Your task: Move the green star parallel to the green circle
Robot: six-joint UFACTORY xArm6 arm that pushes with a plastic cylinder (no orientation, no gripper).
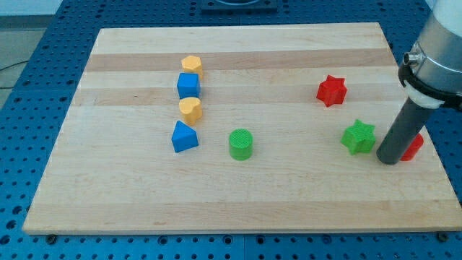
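Camera view: green plastic star block (359, 136) is parked just at 9 o'clock of my tip (388, 160), gripperless rod, on pale wooden board (289, 188) over blue pegboard (43, 79).

no legible text, label or number anywhere

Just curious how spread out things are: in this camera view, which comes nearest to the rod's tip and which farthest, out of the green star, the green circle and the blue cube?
From my tip:
1. Green star, just to its left.
2. Green circle, mid-board.
3. Blue cube, upper left.
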